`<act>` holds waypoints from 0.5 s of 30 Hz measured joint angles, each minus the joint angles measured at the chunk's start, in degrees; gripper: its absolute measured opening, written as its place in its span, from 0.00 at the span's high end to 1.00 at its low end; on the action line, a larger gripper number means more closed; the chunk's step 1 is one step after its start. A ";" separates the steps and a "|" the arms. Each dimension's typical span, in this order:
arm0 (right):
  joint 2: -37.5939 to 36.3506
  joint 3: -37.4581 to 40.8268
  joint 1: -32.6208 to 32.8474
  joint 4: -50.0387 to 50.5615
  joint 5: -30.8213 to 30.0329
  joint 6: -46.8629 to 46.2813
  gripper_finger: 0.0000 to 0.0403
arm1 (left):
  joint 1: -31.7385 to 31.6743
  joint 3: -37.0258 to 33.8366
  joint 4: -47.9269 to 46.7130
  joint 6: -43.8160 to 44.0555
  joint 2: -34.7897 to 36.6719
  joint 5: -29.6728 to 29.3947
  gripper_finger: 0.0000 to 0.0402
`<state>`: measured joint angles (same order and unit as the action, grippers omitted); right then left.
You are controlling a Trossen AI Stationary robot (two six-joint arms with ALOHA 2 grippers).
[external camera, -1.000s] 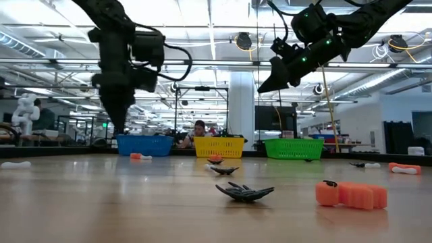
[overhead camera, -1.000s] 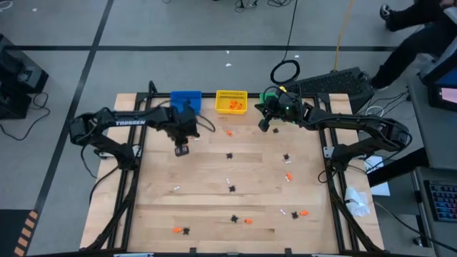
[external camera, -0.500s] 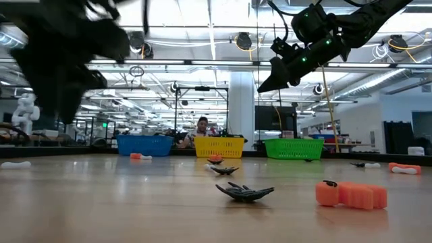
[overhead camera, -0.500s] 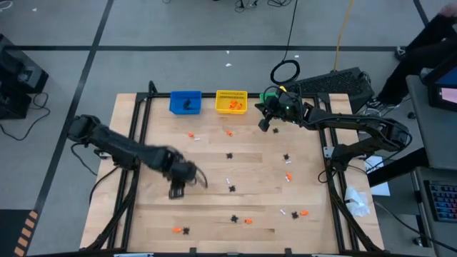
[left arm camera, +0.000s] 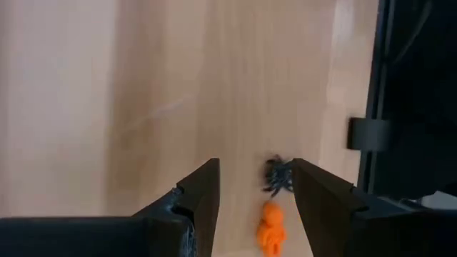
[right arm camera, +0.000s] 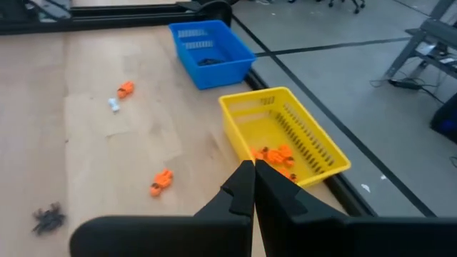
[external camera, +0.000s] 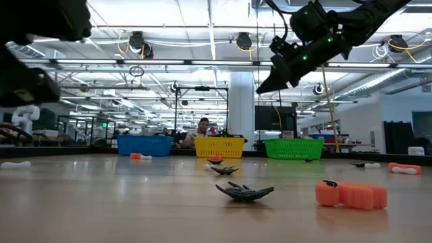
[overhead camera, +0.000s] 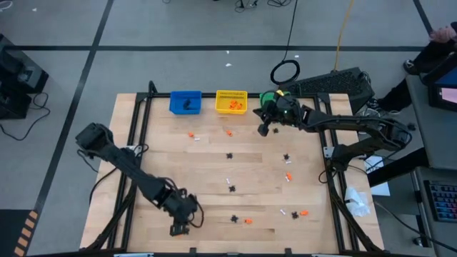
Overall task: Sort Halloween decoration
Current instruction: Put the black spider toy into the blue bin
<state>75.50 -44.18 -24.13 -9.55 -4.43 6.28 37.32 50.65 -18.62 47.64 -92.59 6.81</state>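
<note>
The left arm has swung from the blue bin (overhead camera: 186, 103) at the far edge down to the near left part of the table (overhead camera: 214, 178). The left gripper (overhead camera: 178, 228) now hangs low over the wood there. Its 2 fingers (left arm camera: 200, 196) stand partly open and hold nothing. In the left wrist view, a black spider (left arm camera: 278, 176) and an orange trinket (left arm camera: 270, 230) lie on the wood between those fingers, and the fingers do not touch them.

The right gripper (overhead camera: 263, 128) has not moved. It hangs in the air near the yellow bin (right arm camera: 285, 135), with its fingers pressed together and nothing in them.

The other small black, orange and white trinkets lie spread over the table. Some orange ones (right arm camera: 275, 154) sit inside the yellow bin, and a black one (right arm camera: 208, 61) sits in the blue bin. A green bin (external camera: 293, 148) stands at the far edge beside the yellow one.
</note>
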 joint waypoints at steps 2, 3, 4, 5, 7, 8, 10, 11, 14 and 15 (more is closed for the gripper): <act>0.00 0.00 0.77 0.32 -0.02 0.00 1.00 | 0.67 0.02 2.52 0.93 -1.88 0.00 0.59; 0.00 0.00 1.16 0.48 -0.01 0.00 1.00 | 0.88 0.02 3.05 1.45 -2.69 0.00 0.59; 0.00 0.00 1.56 0.64 -0.02 -0.01 1.00 | 1.17 0.02 3.03 1.59 -3.36 0.00 0.59; 0.00 0.00 1.96 0.84 -0.02 -0.02 1.00 | 1.51 0.08 2.88 1.61 -4.00 0.00 0.59; 0.00 0.00 2.71 1.28 -0.12 -0.02 1.00 | 2.38 0.62 2.42 1.58 -5.28 -0.11 0.59; 0.00 0.00 3.05 1.48 -0.22 -0.02 1.00 | 2.87 0.97 2.06 1.57 -5.87 -0.16 0.59; 0.00 0.00 3.69 1.59 -0.26 -0.02 1.00 | 3.75 1.78 1.20 1.53 -6.87 -1.28 0.59; 0.00 0.00 3.99 1.57 -0.26 -0.02 1.00 | 4.20 2.18 0.91 1.53 -7.35 -1.70 0.59; 0.00 0.00 4.76 1.61 -0.29 -0.02 1.00 | 5.36 3.84 -0.98 1.52 -8.70 -3.12 0.59; 0.00 0.00 5.04 1.65 -0.33 -0.02 1.00 | 5.72 4.38 -1.57 1.49 -9.00 -3.81 0.59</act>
<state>75.50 -44.18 -19.09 -7.90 -4.75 6.26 43.04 55.03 -20.18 49.13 -101.58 3.00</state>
